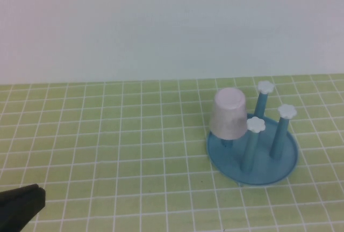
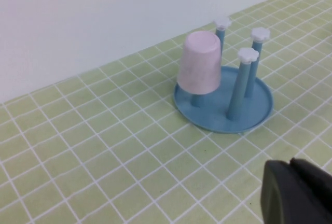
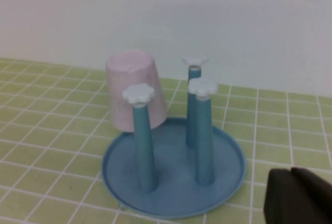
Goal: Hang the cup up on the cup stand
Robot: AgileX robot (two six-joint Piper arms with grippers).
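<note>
The cup was seen upturned over one peg of the stand. The left gripper was parked at the bench's near corner, fingers shut, empty. The right gripper was likewise shut, empty, near the stand.

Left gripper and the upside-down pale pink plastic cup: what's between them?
Only bare green tiled table, seen in the high view, between the shut left gripper and the cup on its blue peg stand.

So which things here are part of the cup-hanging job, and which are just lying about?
Part of the job:
- cup, upside down over one peg of the stand
- cup stand, three pegs bare
- left gripper, shut, near the table's left front corner
- right gripper, shut, drawn back from the stand, holding nothing

Lying about:
- only the green checked table mat
</note>
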